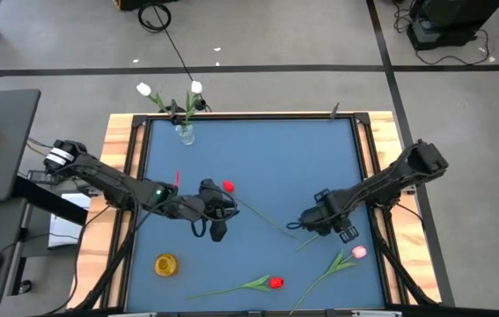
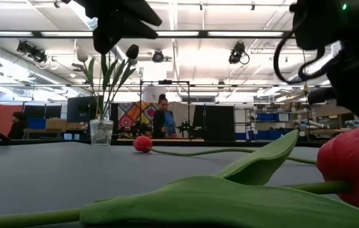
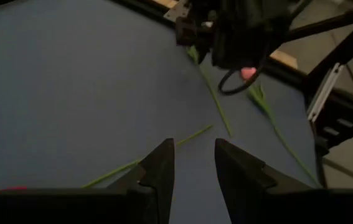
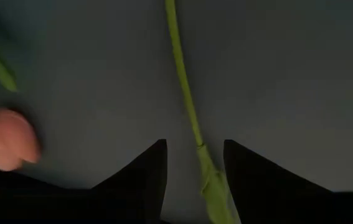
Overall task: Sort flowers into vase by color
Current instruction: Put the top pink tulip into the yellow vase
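Note:
A red tulip lies on the blue mat, its head (image 1: 228,187) near the middle and its stem (image 1: 262,216) running toward the right arm. My left gripper (image 1: 224,211) is open well above that stem (image 3: 145,160), towards its head end. My right gripper (image 1: 312,225) is open and low over the mat, its fingers on either side of a green stem's thicker end (image 4: 202,158), apart from it. A pink tulip head (image 4: 2,140) lies close by. A glass vase (image 1: 184,132) at the far left holds white tulips (image 1: 144,89) and a dark one (image 2: 132,52).
A pink tulip (image 1: 359,253) lies at the near right, a second red tulip (image 1: 275,283) at the near edge, filling the low view's foreground (image 2: 356,168). A yellow round object (image 1: 166,263) stands near left. Black rails (image 1: 126,141) frame the mat. A person (image 2: 163,117) stands far behind.

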Controlling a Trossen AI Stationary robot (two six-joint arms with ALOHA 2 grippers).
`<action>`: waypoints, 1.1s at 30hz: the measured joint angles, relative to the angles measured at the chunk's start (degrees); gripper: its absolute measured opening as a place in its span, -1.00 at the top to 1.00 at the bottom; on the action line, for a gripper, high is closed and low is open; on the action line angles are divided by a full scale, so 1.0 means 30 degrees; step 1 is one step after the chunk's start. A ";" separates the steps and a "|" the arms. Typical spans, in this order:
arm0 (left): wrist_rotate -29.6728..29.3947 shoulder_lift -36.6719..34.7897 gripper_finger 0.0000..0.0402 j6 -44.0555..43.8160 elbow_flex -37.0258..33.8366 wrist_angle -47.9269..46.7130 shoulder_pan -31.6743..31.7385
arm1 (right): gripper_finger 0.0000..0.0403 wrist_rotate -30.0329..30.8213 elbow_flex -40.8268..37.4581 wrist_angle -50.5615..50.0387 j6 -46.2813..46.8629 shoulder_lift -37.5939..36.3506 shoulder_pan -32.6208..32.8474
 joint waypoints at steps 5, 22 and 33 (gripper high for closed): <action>0.0151 0.0000 0.40 -0.0770 0.0018 -0.1076 -0.0328 | 0.18 0.0561 -0.0001 0.0242 -0.0845 0.1496 -0.0276; 0.0674 0.0000 0.40 -0.1546 -0.0003 -0.3499 -0.0620 | 0.60 0.0190 -0.0957 0.0281 0.0480 0.2365 -0.1208; 0.0951 -0.0369 0.40 0.0066 -0.0018 -0.4715 -0.0577 | 0.90 -0.6240 0.0639 -0.0651 0.2652 0.2393 -0.4452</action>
